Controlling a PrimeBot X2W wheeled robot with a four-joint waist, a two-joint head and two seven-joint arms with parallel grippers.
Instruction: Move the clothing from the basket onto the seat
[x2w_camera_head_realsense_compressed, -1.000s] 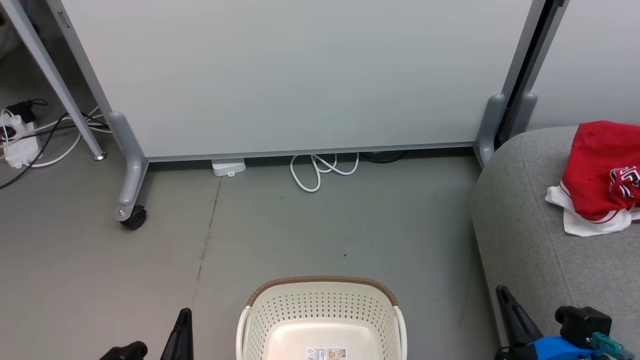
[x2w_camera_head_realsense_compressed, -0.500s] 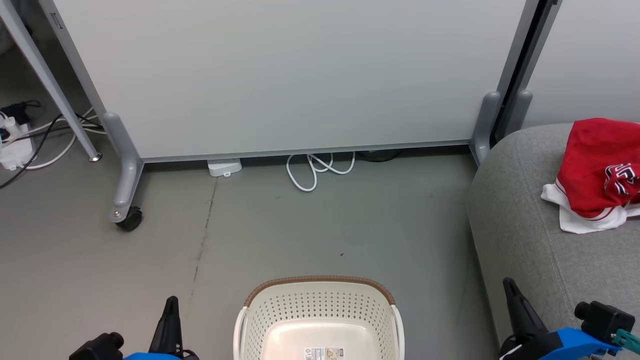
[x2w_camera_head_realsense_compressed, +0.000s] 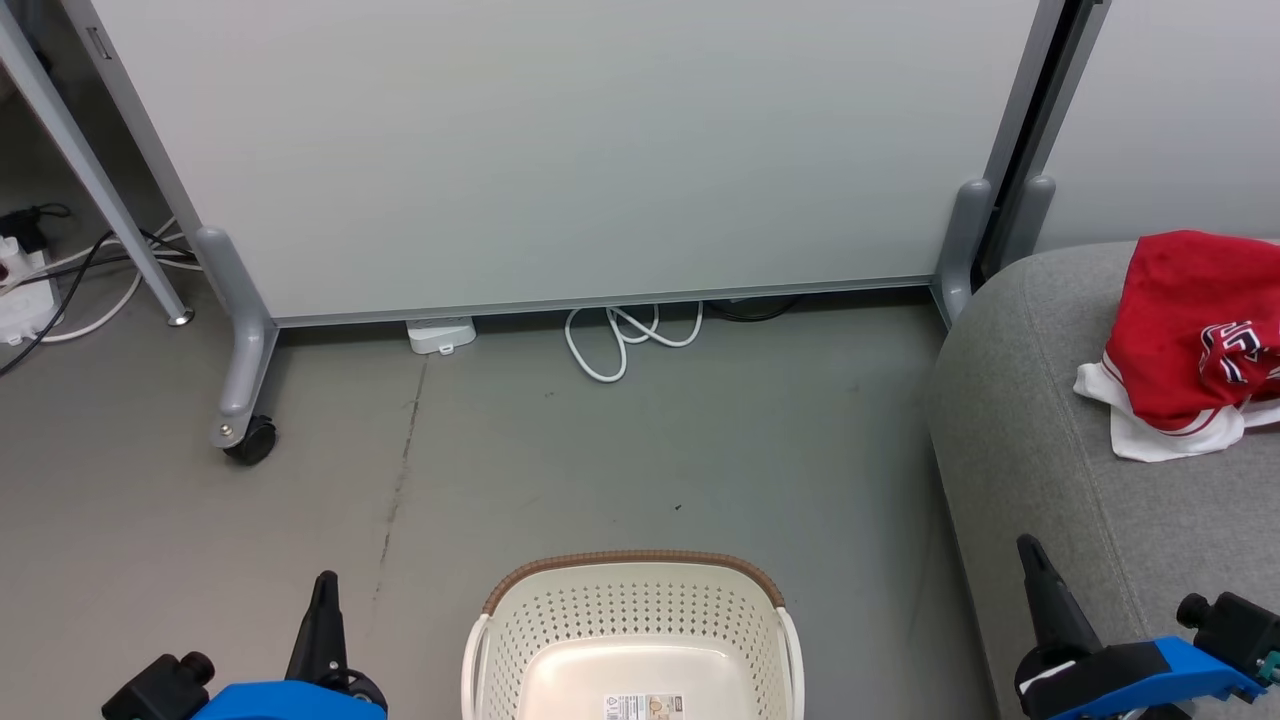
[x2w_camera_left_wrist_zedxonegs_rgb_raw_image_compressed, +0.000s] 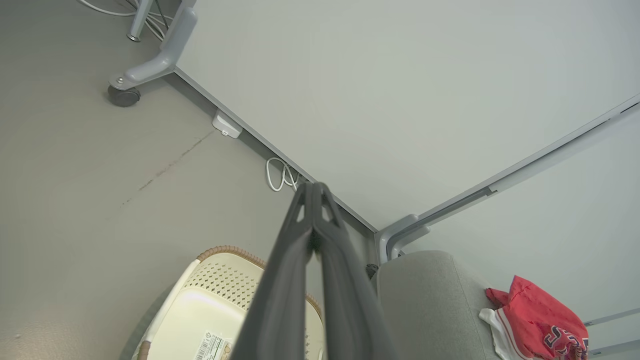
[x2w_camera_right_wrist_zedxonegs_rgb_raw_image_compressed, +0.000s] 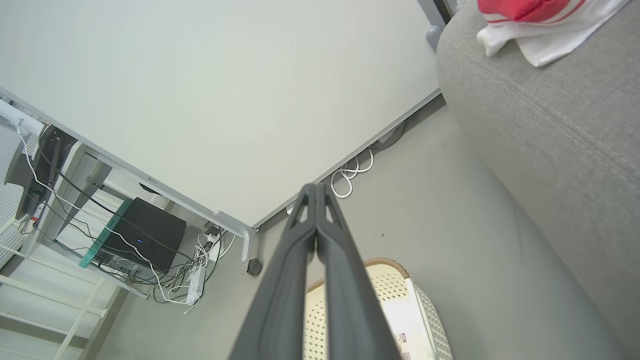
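- The left jaws and the right jaws are each pressed fully together, tip against tip, and neither has hold of anything. Both point forward, away from the robot.
- Between the two pairs, a little ahead and lower, sits the basket (x2w_camera_head_realsense_compressed: 630, 557) on the floor (x2w_camera_head_realsense_compressed: 700, 450). What shows of its inside is bare plastic. Its near end runs off the head view's bottom edge, so I cannot vouch for that part.
- A label (x2w_camera_head_realsense_compressed: 648, 707) is stuck to the basket's bottom. It has a small triangular mark and fine print, too small to read.
- Just to the right of the right jaws rises the seat (x2w_camera_head_realsense_compressed: 1040, 480).
- The clothing (x2w_camera_head_realsense_compressed: 1180, 320) lies on that seat, ahead and to the right of the right jaws and well apart from them. The left jaws are farther off again, so the right arm is clearly the nearer.
- The heap's right side is cut off in the head view, so I cannot tell its long axis.
- The red fabric carries dark, white-edged lettering, folded and only partly showing, and not readable.
- By my reckoning the job is still to be begun.
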